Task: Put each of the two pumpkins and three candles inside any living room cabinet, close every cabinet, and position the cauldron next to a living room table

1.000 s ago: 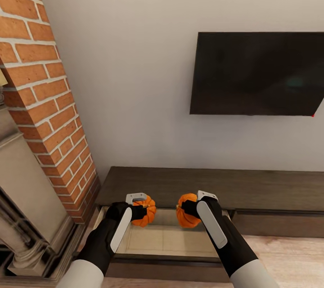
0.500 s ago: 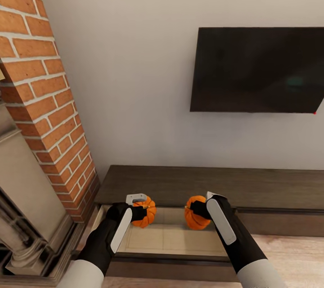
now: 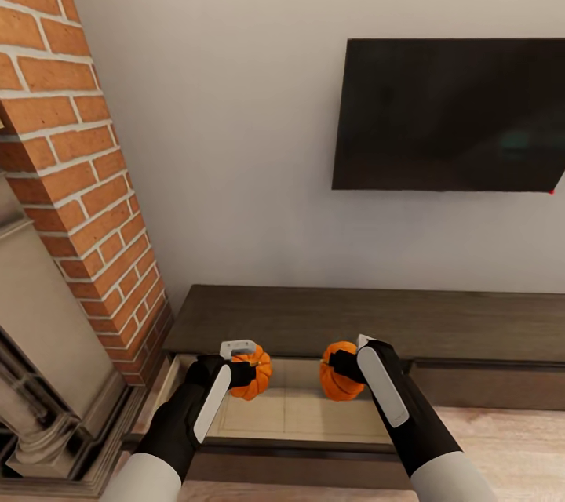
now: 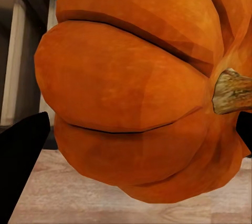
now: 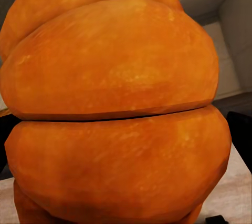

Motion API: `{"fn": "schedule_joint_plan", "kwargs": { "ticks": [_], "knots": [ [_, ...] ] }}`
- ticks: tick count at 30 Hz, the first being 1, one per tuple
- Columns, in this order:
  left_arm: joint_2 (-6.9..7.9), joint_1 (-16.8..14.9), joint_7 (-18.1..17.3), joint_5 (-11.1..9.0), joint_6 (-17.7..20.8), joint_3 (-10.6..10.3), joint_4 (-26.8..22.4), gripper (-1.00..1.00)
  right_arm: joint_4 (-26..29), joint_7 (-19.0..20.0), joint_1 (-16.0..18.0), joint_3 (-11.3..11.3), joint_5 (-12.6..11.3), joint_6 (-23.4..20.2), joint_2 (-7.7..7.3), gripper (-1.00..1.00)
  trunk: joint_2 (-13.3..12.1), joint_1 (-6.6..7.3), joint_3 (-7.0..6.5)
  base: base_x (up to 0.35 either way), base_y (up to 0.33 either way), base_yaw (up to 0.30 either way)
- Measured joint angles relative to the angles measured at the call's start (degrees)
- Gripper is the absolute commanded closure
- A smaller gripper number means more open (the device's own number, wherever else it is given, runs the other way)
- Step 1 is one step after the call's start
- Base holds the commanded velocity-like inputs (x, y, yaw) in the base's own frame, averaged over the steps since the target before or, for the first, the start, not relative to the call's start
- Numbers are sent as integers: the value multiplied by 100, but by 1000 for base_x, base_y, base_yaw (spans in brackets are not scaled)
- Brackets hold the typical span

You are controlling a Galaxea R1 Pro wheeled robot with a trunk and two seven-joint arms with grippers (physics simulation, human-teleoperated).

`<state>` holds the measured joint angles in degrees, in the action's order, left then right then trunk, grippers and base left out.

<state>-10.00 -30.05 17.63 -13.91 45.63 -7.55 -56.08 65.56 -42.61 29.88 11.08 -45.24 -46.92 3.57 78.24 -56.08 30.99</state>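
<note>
Two orange ribbed pumpkins hang over the open drawer [image 3: 294, 412] of the low dark-brown cabinet [image 3: 314, 321]. My left gripper [image 3: 245, 371] is shut on the left pumpkin [image 3: 253, 374], whose stem [image 4: 231, 91] shows close up in the left wrist view against the orange ribs [image 4: 131, 87]. My right gripper [image 3: 339, 366] is shut on the right pumpkin [image 3: 337, 380], which looms large in the right wrist view [image 5: 115, 113]. The drawer's pale beige inside lies below both pumpkins. The candles, cauldron and table are out of view.
A red brick chimney [image 3: 71, 157] with a stone fireplace surround [image 3: 39, 345] rises at the left. A black TV [image 3: 451, 114] hangs on the pale wall above the cabinet. A closed drawer front [image 3: 486, 384] lies to the right, with wood floor [image 3: 510, 447] in front.
My right gripper has carried its pumpkin a little to the right, away from the left one. The head view has tilted slightly, shifting the whole scene up. The left arm holds still.
</note>
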Motion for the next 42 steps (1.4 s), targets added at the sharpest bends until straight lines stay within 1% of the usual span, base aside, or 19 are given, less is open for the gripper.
{"fn": "schedule_joint_plan", "kwargs": {
  "ticks": [12, 36, 42],
  "knots": [
    [0, 0, 0, -3, -64, 0, 1, 100, 18, 50, -8, 58, 4, 6, 12, 100, 481, -264, 215, 0, 0, 0],
    [0, 0, -3, -10, -70, -3, -14, 100, 18, 62, -9, 58, -7, 26, 21, 100, 1444, -791, 646, 0, 0, 0],
    [0, 0, -2, -5, -64, -8, -9, 100, 18, 60, -8, 61, 2, 34, 35, 100, 1445, -791, 647, 0, 0, 0]
  ]
}}
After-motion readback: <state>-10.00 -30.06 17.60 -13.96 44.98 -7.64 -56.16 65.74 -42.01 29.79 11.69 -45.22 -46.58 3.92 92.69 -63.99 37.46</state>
